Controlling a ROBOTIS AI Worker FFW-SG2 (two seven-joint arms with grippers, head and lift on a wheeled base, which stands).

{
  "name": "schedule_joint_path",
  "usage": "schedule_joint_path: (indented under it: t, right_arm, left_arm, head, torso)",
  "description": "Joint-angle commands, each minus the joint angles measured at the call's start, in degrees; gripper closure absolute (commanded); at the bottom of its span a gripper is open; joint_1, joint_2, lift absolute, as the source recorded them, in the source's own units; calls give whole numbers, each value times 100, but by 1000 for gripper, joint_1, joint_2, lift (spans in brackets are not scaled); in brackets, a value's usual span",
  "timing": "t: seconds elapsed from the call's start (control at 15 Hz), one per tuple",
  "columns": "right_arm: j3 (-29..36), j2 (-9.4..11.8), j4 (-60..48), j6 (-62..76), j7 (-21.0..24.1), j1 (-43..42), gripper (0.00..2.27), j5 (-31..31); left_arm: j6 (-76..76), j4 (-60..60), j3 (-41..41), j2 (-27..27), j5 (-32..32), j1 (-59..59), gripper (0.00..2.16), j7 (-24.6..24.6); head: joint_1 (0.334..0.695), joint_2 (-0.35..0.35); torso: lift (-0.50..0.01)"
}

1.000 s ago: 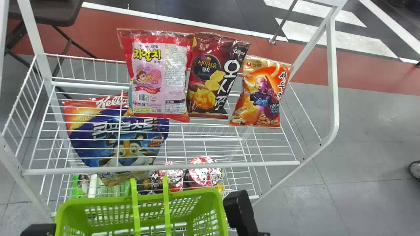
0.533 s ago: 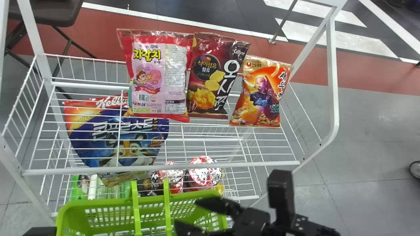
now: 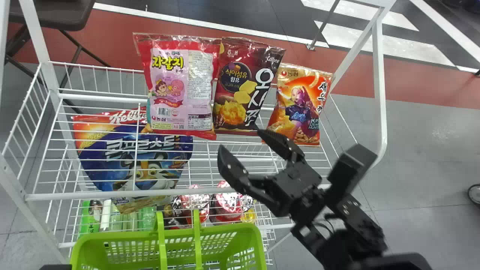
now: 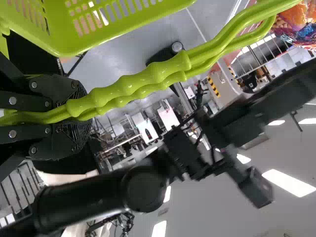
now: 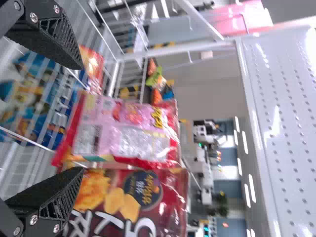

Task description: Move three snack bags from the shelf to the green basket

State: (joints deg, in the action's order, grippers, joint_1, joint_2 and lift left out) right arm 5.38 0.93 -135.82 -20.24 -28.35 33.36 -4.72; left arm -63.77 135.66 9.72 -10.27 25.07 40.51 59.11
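Note:
Three snack bags stand side by side on the upper wire shelf: a pink bag (image 3: 182,86), a dark red bag (image 3: 242,88) and an orange bag (image 3: 298,107). My right gripper (image 3: 242,144) is open, in front of the dark red and orange bags. In the right wrist view the open right gripper (image 5: 78,118) faces the pink bag (image 5: 133,131) and the dark red bag (image 5: 148,195). My left gripper (image 3: 55,267) is at the bottom left edge, beside the green basket (image 3: 123,237). In the left wrist view that left gripper (image 4: 81,116) is shut on the basket handles (image 4: 128,86).
A blue cereal bag (image 3: 142,157) and several cups (image 3: 228,202) sit on the lower shelf. The upper shelf's white front rail (image 3: 112,195) runs between the basket and the snack bags. A slanted white frame post (image 3: 379,86) stands at the right.
My right gripper has come up from the bottom edge, over the basket and then forward above the shelf. The basket has shifted slightly right and down. The snack bags have not moved.

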Motion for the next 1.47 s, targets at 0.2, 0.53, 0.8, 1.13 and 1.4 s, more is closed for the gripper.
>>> schedule_joint_path:
  t: [0.2, 0.53, 0.8, 1.13, 1.4]
  right_arm:
    - [-389, -98, 1321, -64, 365, -1482, 83, 226]
    - [-714, -98, 2384, -117, 655, -2440, 87, 525]
    - [-784, -98, 2964, -486, 628, -2976, 545, 463]
    - [-881, -98, 2753, -1347, 189, -3037, 2243, 498]
    - [-881, -93, 1954, -1628, 31, -2660, 2243, 428]
  left_arm:
    - [0, -110, -5, -54, 15, -96, 1700, -22]
    - [0, -181, -49, -28, 24, -157, 1700, -40]
    - [0, -277, -49, -19, 59, -263, 1700, -48]
    - [-18, -339, -84, -72, 182, -403, 1700, -66]
    - [-70, -374, -84, -124, 252, -517, 1700, -84]
  head:
    - [695, -350]
    - [695, -333]
    - [695, -290]
    - [695, -247]
    - [695, -227]
  torso:
    - [-47]
    - [-47]
    - [-47]
    - [-47]
    - [-47]
